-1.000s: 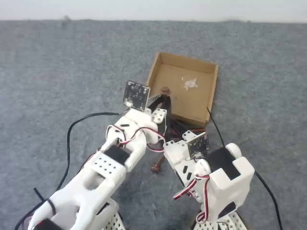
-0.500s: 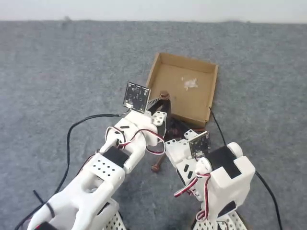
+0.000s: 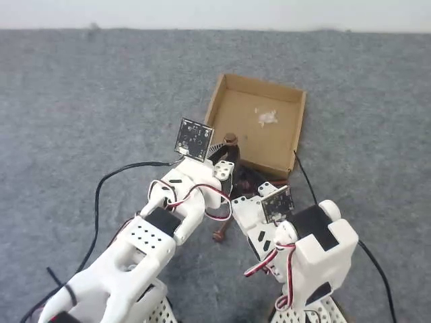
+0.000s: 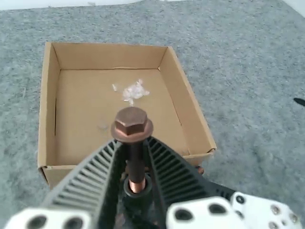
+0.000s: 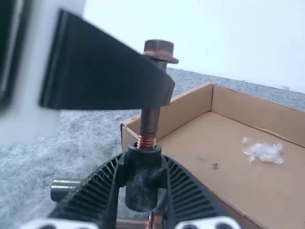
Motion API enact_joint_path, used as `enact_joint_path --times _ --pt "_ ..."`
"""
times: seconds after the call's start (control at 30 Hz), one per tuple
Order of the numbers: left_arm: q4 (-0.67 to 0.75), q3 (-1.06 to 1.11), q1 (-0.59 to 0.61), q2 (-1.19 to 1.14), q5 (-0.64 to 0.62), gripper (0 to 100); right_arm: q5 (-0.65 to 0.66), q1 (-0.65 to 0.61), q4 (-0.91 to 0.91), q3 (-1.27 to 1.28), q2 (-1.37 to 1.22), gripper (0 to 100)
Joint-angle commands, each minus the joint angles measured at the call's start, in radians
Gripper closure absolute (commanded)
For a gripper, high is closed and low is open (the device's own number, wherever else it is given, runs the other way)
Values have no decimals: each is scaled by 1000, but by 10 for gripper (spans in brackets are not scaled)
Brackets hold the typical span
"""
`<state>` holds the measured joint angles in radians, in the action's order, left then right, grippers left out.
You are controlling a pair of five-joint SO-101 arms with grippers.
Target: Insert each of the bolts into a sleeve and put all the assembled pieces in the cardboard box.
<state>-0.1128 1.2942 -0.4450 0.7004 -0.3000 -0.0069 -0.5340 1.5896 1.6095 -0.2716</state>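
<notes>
L gripper is clamped on the bolt just under its hex head, shank pointing down. R gripper is closed round the black sleeve, upright, directly beneath. Threaded tip sits at the sleeve's mouth, only just in. Most of the shank is bare, so this insertion looks barely begun. The pair hangs over the surface just off the near wall of the cardboard box, which lies toward the far edge. Box holds no assembled pieces, just a white scrap. What looks like another bolt lies on the surface between the arms, toward the near edge. Progress, by the look of it: early days, 1st piece unfinished, at least one more to go.
</notes>
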Motion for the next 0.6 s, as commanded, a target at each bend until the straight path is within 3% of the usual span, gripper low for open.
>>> enact_joint_path --times 0.0,0.23,0.57 --pt "-3 10 0 0 15 991 21 28 35 26 48 993" --pt "-2 28 -2 -11 15 991 21 44 36 25 51 993" --pt "3 -99 -29 -278 18 991 20 48 36 23 51 993"
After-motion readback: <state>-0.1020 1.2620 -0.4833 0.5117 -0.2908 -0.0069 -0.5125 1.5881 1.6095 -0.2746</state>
